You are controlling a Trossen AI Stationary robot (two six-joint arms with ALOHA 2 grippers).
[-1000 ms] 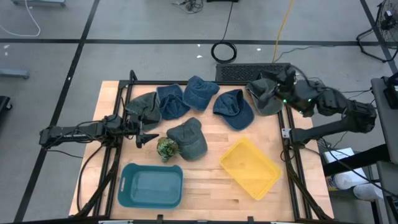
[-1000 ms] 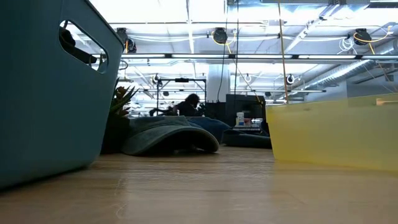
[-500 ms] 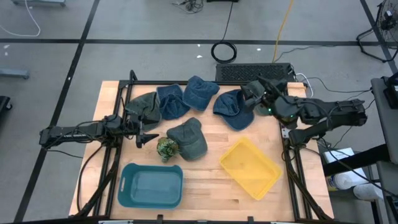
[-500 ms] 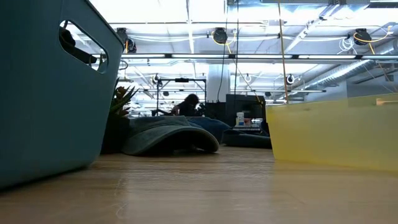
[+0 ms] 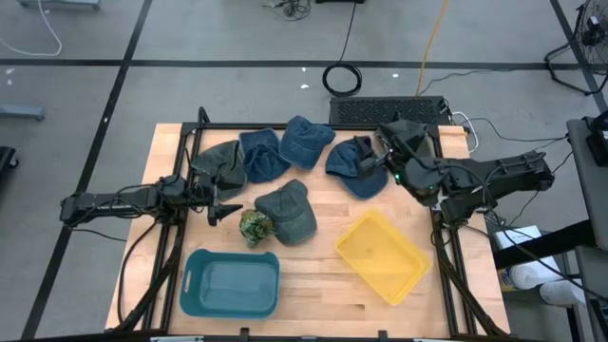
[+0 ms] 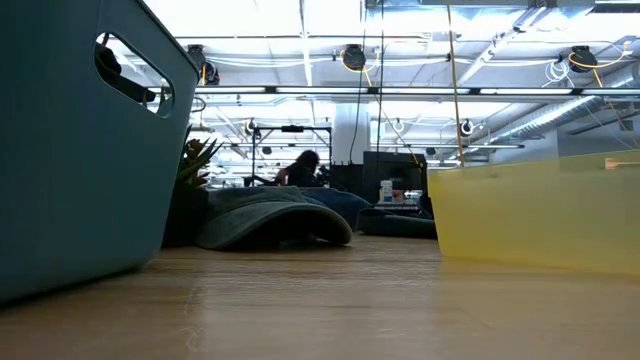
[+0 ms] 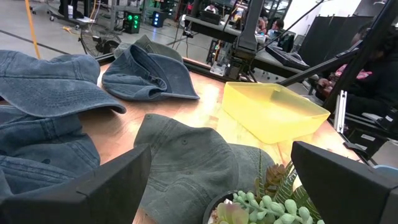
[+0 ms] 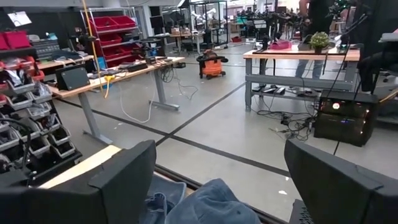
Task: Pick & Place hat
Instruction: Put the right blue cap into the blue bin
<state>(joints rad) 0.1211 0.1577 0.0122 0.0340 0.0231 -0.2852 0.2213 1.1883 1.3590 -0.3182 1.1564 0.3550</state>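
Several hats lie crown-up on the wooden table (image 5: 313, 285): a dark green one (image 5: 220, 163), three blue ones (image 5: 264, 154) (image 5: 306, 141) (image 5: 350, 166) and a grey-green one (image 5: 288, 211) (image 7: 186, 162) (image 6: 270, 225) in the middle. My right gripper (image 5: 370, 163) (image 8: 217, 168) hangs open, high over the rightmost blue hat (image 8: 205, 205), pointing level toward the table's far left. My left gripper (image 5: 224, 198) (image 7: 221, 171) rests open at the left edge, pointing at the grey-green hat, apart from it.
A small potted plant (image 5: 254, 226) (image 7: 261, 205) stands beside the grey-green hat. A teal bin (image 5: 231, 283) (image 6: 70, 130) sits at the near left and a yellow bin (image 5: 382, 255) (image 7: 273, 112) at the near right. Another grey hat (image 5: 407, 128) lies mostly hidden under my right arm.
My right gripper has swung toward the table's left, from over the grey hat at the right edge to over the rightmost blue hat, rolling a little and sinking slightly. It stays open. The hats have not moved.
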